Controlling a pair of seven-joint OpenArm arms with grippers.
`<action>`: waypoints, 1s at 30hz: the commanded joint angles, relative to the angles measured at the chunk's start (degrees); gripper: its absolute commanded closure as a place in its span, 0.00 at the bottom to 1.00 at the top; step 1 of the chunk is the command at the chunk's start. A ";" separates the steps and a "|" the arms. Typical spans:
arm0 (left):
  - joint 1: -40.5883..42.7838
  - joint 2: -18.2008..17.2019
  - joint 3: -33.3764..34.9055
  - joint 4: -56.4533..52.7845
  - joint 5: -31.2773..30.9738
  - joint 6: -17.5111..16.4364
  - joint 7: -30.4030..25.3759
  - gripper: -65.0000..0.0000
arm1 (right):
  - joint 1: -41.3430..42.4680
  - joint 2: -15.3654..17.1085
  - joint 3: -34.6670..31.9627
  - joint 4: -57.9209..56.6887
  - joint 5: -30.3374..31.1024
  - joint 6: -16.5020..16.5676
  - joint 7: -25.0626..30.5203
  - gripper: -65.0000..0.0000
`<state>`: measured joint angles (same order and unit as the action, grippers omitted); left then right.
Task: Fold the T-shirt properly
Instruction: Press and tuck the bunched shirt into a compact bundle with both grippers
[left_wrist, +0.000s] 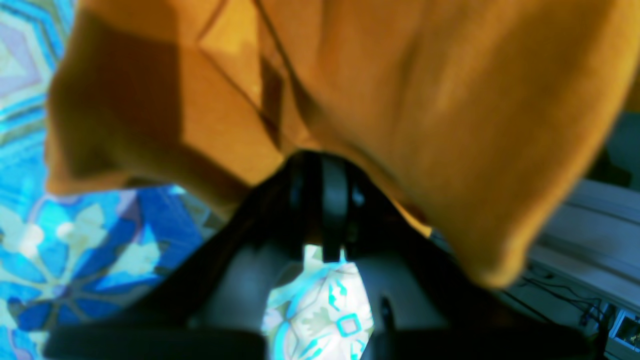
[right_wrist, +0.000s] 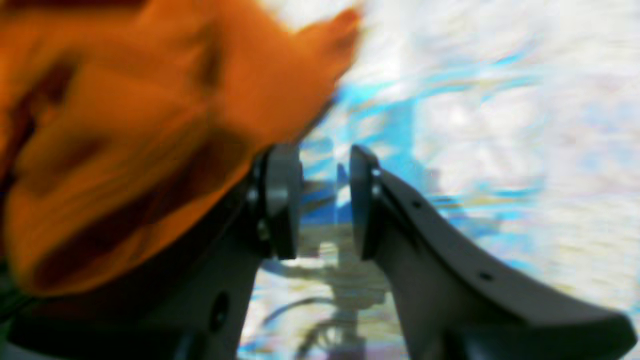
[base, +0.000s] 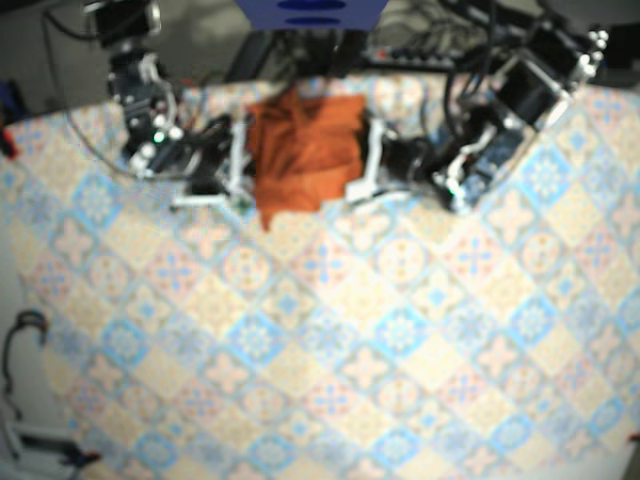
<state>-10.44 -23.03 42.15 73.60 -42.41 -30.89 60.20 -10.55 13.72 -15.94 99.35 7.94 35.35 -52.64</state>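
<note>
The orange T-shirt (base: 305, 148) hangs bunched near the table's far edge, between my two grippers. In the left wrist view, my left gripper (left_wrist: 325, 170) is shut on a fold of the T-shirt (left_wrist: 380, 90), which fills the upper frame. In the base view that gripper (base: 362, 168) is at the shirt's right side. My right gripper (right_wrist: 322, 200) stands open, and the tablecloth shows through the gap between its pads. The T-shirt (right_wrist: 125, 140) lies against the outside of its left finger (right_wrist: 282, 200), not between the pads. In the base view this gripper (base: 238, 165) is at the shirt's left side.
A blue and cream patterned tablecloth (base: 380, 340) covers the table. Cables and a blue object (base: 310, 10) lie beyond the far edge. Another cable (base: 20, 340) loops off the left side. Both arm bodies (base: 500, 120) crowd the back of the table.
</note>
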 joint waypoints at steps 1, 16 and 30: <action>-0.33 -0.49 -0.17 -0.33 5.01 2.63 0.59 0.92 | 0.13 0.31 -0.36 1.26 0.71 -0.14 1.17 0.75; -0.51 -0.40 -0.26 -4.72 4.92 2.63 -0.03 0.92 | -1.89 -1.63 -7.31 6.19 0.71 -0.23 0.99 0.75; -0.51 -0.40 -0.17 -5.16 4.92 2.63 -1.44 0.92 | -1.89 -3.56 -15.48 6.19 0.71 -0.23 1.08 0.75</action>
<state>-10.74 -22.98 41.80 69.47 -45.23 -32.75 57.56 -12.75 10.15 -31.62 104.31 7.94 34.89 -52.31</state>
